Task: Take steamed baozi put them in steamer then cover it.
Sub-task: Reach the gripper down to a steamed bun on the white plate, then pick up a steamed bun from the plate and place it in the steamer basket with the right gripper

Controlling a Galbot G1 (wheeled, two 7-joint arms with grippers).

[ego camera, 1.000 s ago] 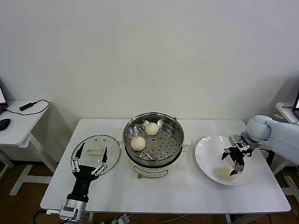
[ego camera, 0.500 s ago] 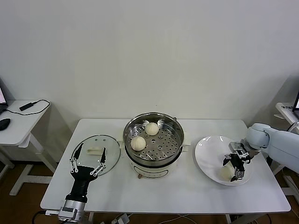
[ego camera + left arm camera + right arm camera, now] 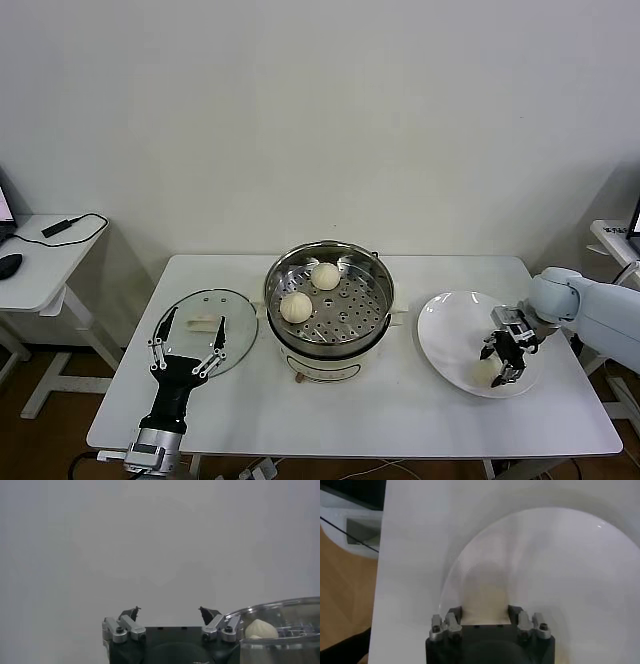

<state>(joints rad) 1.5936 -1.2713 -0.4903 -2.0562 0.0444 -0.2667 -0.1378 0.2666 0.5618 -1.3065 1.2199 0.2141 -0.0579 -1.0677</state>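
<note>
On the white plate [image 3: 450,335] at the right, the right gripper [image 3: 503,361] has its fingers closed around a bun [image 3: 484,372], so the steamer [image 3: 330,300] lies left of it, while the left gripper [image 3: 187,342] waits spread wide over the lid [image 3: 205,330].

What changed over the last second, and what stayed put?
The right gripper came down onto the white plate and closed around the baozi there. The left gripper stayed open over the cover; the steamer and its two buns stayed put.
</note>
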